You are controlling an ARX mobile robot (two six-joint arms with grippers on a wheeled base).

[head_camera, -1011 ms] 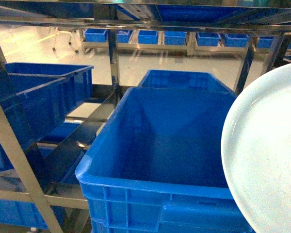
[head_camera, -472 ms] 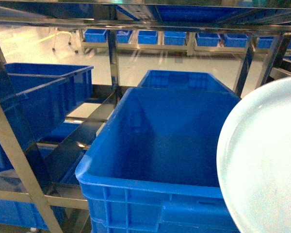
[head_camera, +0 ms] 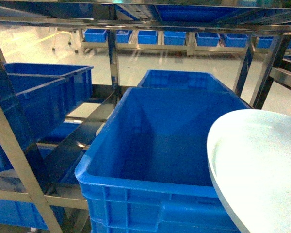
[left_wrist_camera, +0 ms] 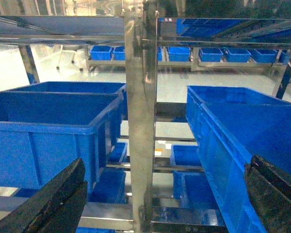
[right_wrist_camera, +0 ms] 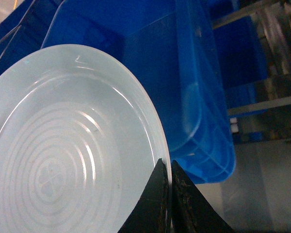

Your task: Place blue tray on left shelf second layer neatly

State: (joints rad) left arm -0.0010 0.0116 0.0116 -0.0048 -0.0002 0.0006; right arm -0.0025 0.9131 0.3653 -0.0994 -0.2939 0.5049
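Note:
The pale blue tray [head_camera: 262, 170] fills the head view's lower right, lying nearly flat and overlapping the near right corner of a big blue crate [head_camera: 155, 141]. In the right wrist view my right gripper [right_wrist_camera: 168, 167] is shut on the rim of the blue tray [right_wrist_camera: 63, 145], one finger on each face. My left gripper [left_wrist_camera: 165, 194] stands open with nothing between its black fingers [left_wrist_camera: 53, 199], facing a steel upright post [left_wrist_camera: 140, 121] of the shelf. The left shelf [head_camera: 19, 160] has steel bars and posts at the head view's left. Neither gripper itself shows in the head view.
Two deep-blue crates [head_camera: 43, 97] sit on the left rack. A second crate [head_camera: 184, 78] stands behind the big one. A steel crossbar [head_camera: 145, 23] runs overhead. More small crates [head_camera: 174, 37] line a far rack across a pale floor.
The tray has tipped from steeply tilted toward flat, and its top edge has dropped from high in the head view to mid height. It has also shifted left over the crate.

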